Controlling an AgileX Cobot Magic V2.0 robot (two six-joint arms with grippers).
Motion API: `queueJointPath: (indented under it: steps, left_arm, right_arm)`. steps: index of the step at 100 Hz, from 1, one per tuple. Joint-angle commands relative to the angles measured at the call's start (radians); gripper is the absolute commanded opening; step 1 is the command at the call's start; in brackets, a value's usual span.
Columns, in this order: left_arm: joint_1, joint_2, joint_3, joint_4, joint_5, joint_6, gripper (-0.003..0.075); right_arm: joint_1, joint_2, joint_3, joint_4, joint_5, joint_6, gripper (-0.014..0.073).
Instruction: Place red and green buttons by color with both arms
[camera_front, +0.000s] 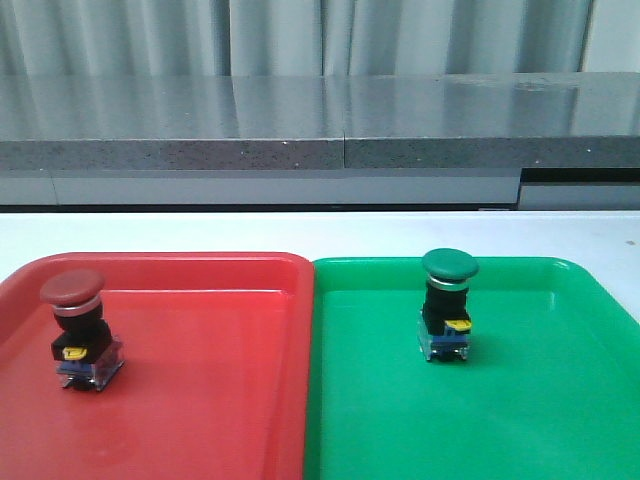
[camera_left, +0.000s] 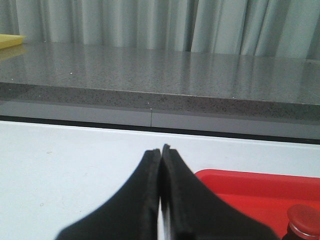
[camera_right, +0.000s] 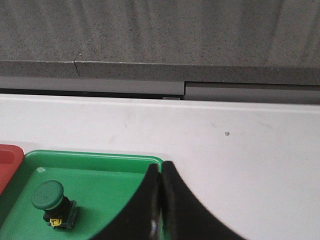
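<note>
Grey curtains and a speckled grey counter (camera_front: 320, 115) run behind the white table (camera_front: 320, 228), on which a red tray (camera_front: 200, 400) and a green tray (camera_front: 520, 400) lie side by side, their inner rims touching. Taking that shared rim as the landmark, the red button (camera_front: 80, 328) stands upright well to its left, inside the red tray near that tray's outer edge, and the green button (camera_front: 447, 305) stands upright to its right, inside the green tray. Each button therefore sits in the tray of its own colour, so the sorting looks finished. Neither arm shows in the front view. The left gripper (camera_left: 161, 150) has its fingers pressed together on nothing, poised above the bare table beside the red tray's corner; the right gripper (camera_right: 161, 166) is likewise closed and empty, above the green tray's far corner. Both buttons look light, rigid and hard. Their domed caps seem smooth and likely to slip, and the wide cap on a narrow base probably makes them easy to tip. The squarish black body beneath the cap offers flat sides for the safest hold.
</note>
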Motion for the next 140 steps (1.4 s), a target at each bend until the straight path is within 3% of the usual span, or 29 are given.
queueJointPath:
  steps: [1, 38, 55, 65, 94, 140]
  left_arm:
    - [0.003, -0.032, 0.014, -0.005, -0.071, -0.001, -0.0020]
    - [0.003, -0.032, 0.014, -0.005, -0.071, -0.001, -0.0020]
    - [0.003, -0.032, 0.014, -0.005, -0.071, -0.001, -0.0020]
    - [0.003, -0.032, 0.014, -0.005, -0.071, -0.001, -0.0020]
    - [0.003, -0.032, 0.014, -0.005, -0.071, -0.001, -0.0020]
    - [0.003, -0.032, 0.014, -0.005, -0.071, -0.001, -0.0020]
  right_arm:
    - [-0.008, -0.018, 0.004, -0.028, -0.104, -0.009, -0.0063]
    - [-0.072, -0.160, 0.215, -0.044, -0.444, -0.010, -0.0063]
    - [-0.126, -0.265, 0.286, 0.031, -0.527, -0.092, -0.0063]
    - [-0.167, -0.309, 0.313, 0.100, -0.534, -0.149, -0.0063]
    - [-0.201, -0.421, 0.420, 0.108, -0.525, -0.149, -0.0063]
    - [-0.210, -0.574, 0.500, 0.152, -0.366, -0.149, -0.0063]
